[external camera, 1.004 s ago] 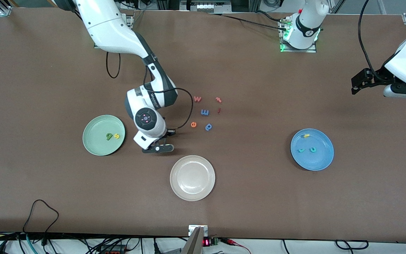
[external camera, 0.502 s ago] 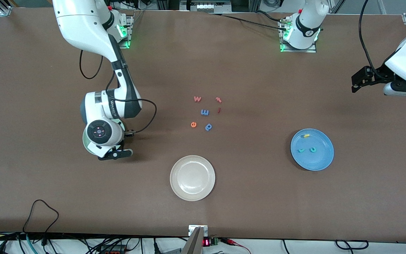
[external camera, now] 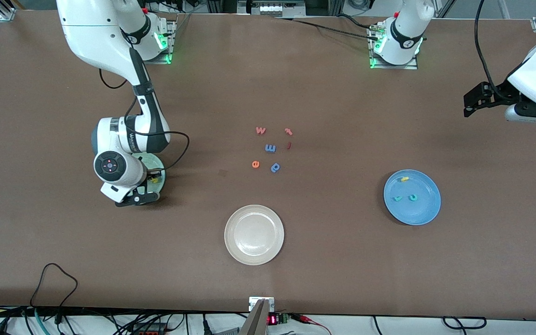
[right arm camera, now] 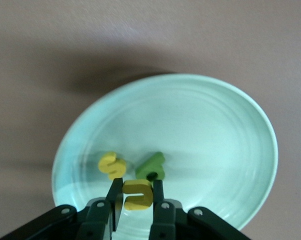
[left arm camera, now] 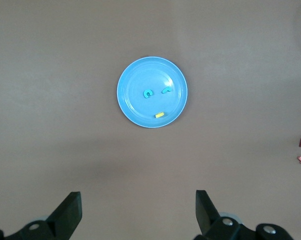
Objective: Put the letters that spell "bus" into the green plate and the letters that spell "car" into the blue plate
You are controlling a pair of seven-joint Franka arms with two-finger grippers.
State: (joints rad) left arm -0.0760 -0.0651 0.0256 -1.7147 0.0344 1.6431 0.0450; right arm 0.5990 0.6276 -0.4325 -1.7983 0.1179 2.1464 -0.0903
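Right gripper (right arm camera: 135,200) hangs over the green plate (right arm camera: 230,150), pinching the yellow u (right arm camera: 137,194); s (right arm camera: 112,165) and b (right arm camera: 151,167) lie inside toward three o'clock. Left gripper (left arm camera: 135,215) waits, spread

Sat toward the right arm's end of the table, the green plate (right arm camera: 230,130) with b (right arm camera: 151,166) and s (right arm camera: 111,165) in it, u (right arm camera: 137,194) hung above, blue plate (external camera: 424,209) toward the left arm's end.
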